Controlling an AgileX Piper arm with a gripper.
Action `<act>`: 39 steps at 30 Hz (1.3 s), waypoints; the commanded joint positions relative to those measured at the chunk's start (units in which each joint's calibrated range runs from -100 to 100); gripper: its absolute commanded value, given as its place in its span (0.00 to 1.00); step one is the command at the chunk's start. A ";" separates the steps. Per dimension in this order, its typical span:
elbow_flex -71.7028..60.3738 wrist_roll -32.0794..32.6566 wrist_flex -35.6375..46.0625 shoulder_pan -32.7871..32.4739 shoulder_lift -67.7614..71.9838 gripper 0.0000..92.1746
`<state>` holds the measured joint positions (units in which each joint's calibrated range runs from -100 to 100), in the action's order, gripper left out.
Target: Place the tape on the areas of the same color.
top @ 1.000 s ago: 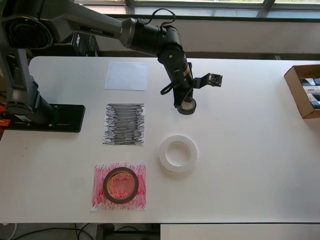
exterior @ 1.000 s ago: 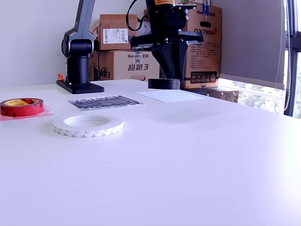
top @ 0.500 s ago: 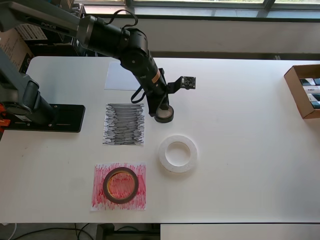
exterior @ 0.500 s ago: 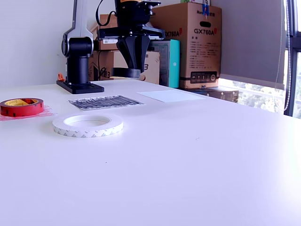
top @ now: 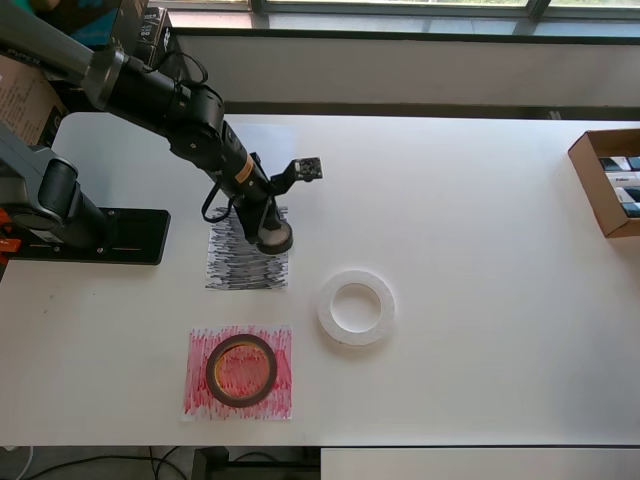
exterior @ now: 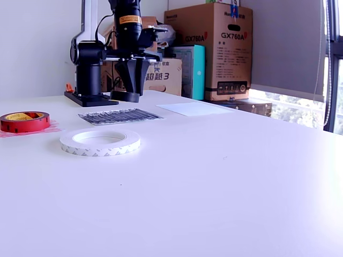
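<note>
A: Where is the gripper (top: 268,232) now, and what is in it?

B: In the overhead view it is left of the frame's centre. Its fingers are clamped on the black tape roll (top: 273,239). In the exterior view the roll (exterior: 125,96) hangs flat, its hole pointing up and down, and it looks clearly above the table (top: 480,250), not touching it.

A: And the black-scribbled sheet (top: 247,265)?

B: The roll sits over the upper right corner of this sheet in the overhead view. The sheet is about square, and most of it lies left of and a little below the roll.

A: So the coming move turns on this?

B: I think yes. A small shift toward the lower left would centre the roll, then a lowering and release. A ring has no long axis, so turning it should not matter.

A: The others?

B: The dark red roll (top: 240,369) lies on the red sheet (top: 238,372), lower left of the frame. The whitish roll (top: 356,307) lies on bare table, right of the sheets. The white sheet (top: 283,134) is at the top, partly hidden by the arm.
</note>
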<state>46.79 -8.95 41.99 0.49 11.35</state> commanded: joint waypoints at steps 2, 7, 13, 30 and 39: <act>5.51 -0.86 -1.90 -0.03 -0.69 0.00; 9.41 -0.86 -4.44 -0.03 -2.37 0.00; 10.96 -0.94 -4.70 -0.03 -4.15 0.00; 10.87 -0.94 -5.46 -0.19 -3.49 0.01; 10.69 -0.21 -5.55 -0.34 -3.40 0.28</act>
<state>57.46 -9.21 36.52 0.49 7.34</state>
